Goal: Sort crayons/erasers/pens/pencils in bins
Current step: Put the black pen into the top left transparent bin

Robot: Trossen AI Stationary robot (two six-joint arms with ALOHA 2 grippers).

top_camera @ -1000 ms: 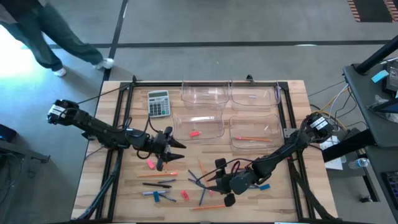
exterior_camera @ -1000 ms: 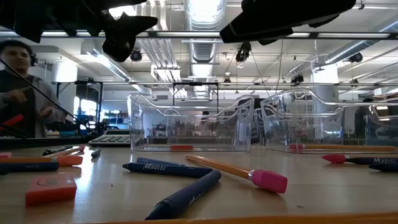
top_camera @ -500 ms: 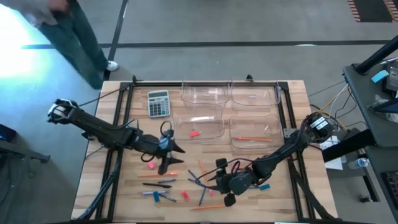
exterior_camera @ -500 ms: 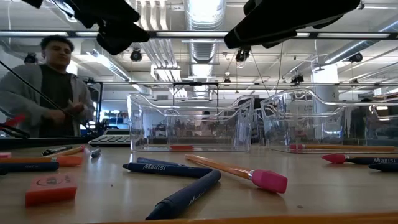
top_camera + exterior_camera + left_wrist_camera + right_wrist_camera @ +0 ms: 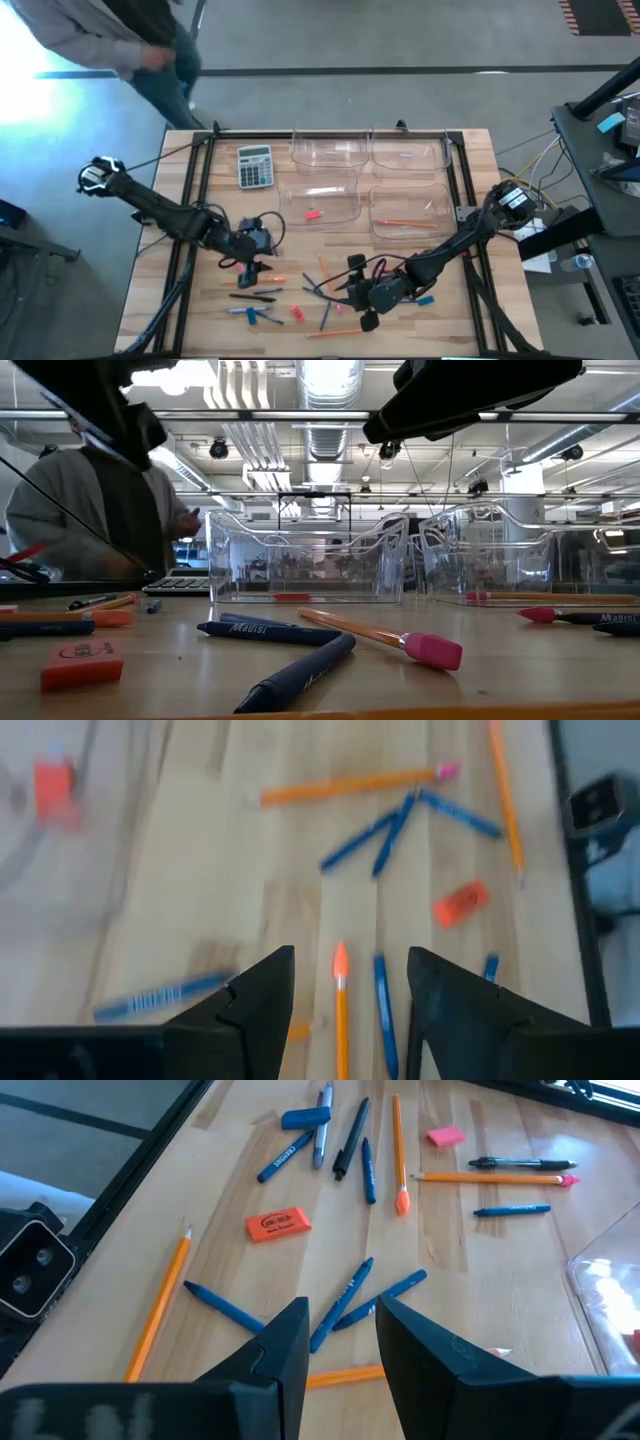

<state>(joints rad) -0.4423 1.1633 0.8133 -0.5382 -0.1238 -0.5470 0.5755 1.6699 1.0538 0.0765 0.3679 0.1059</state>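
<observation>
While the left gripper hangs with fingers spread over the scattered items at lower left of the high view, an orange pencil with a pink end lies on the table well below its fingers. The right gripper, lower centre, stands partly parted above blue crayons, gripping nothing. Four clear plastic bins sit upper centre; one holds a pink eraser, another a pencil.
</observation>
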